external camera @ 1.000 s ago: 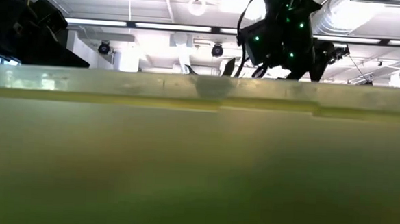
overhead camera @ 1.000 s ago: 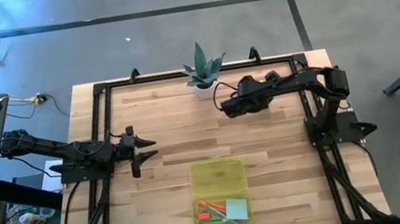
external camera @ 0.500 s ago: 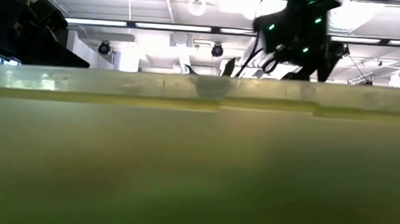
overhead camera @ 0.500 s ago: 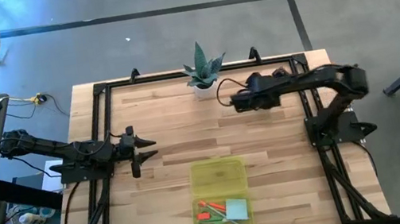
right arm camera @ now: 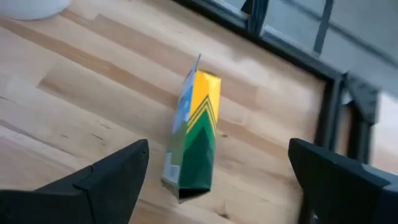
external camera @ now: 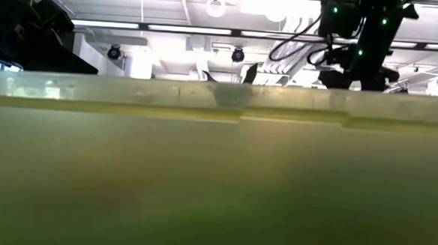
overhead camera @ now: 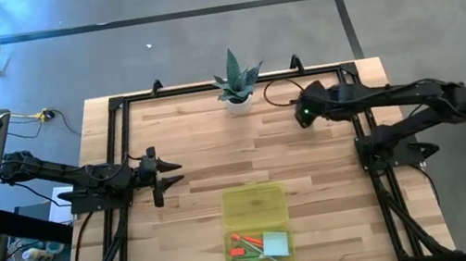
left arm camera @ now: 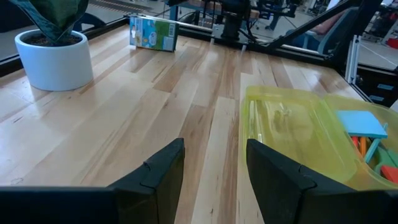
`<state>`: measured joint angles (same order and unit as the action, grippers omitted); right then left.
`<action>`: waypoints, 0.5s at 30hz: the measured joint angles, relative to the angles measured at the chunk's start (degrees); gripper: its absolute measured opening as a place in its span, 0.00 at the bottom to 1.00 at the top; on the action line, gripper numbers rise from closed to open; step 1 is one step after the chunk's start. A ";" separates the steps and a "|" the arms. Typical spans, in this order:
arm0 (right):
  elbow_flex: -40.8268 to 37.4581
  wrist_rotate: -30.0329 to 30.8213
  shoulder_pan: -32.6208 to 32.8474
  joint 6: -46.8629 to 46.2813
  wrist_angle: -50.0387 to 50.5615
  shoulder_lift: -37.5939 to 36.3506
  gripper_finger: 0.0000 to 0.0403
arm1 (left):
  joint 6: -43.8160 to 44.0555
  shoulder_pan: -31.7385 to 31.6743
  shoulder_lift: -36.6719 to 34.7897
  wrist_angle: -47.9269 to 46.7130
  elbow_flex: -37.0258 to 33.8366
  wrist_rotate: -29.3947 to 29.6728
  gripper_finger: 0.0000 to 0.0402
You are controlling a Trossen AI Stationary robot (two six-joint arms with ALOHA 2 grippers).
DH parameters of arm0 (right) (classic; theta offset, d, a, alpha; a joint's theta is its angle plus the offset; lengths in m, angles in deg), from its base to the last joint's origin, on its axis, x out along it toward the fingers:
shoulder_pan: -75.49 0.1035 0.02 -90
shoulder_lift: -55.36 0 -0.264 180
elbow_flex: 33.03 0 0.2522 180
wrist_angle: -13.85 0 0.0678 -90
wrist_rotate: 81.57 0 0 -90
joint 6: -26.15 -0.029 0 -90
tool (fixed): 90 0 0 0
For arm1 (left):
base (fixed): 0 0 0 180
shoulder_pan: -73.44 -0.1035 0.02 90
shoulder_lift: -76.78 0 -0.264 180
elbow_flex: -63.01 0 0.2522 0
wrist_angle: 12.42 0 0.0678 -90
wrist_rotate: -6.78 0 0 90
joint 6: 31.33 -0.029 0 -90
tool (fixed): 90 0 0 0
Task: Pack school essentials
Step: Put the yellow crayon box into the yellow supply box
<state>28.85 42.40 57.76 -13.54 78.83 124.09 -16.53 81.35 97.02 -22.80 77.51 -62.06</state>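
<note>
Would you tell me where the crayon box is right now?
The crayon box stands on edge on the table's far right part, under the open right gripper, right of the potted plant.

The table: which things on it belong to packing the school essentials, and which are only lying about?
For the job: crayon box, between the fingers of the open right gripper in its wrist view; green-handled scissors, blue notepad and red marker, all inside the open yellow-green case.
Only lying about: potted plant at the far edge. The left gripper waits, open, at the left.
</note>
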 joint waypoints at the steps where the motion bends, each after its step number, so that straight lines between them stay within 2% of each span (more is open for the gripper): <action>1: -0.90 -1.02 -0.85 0.09 -1.20 -0.08 0.93 | 0.00 0.00 -0.01 0.00 0.00 0.00 0.40; 6: -5.03 -4.61 -3.82 1.19 -8.58 -0.08 0.92 | 0.00 0.00 0.01 0.00 0.00 0.00 0.40; 15: -10.65 -7.27 -6.96 2.68 -19.11 -0.05 0.80 | 0.00 0.00 -0.01 0.00 0.00 0.00 0.40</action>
<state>18.20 35.13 50.80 -10.87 59.72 124.04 -16.53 81.35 97.01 -22.80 77.51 -62.06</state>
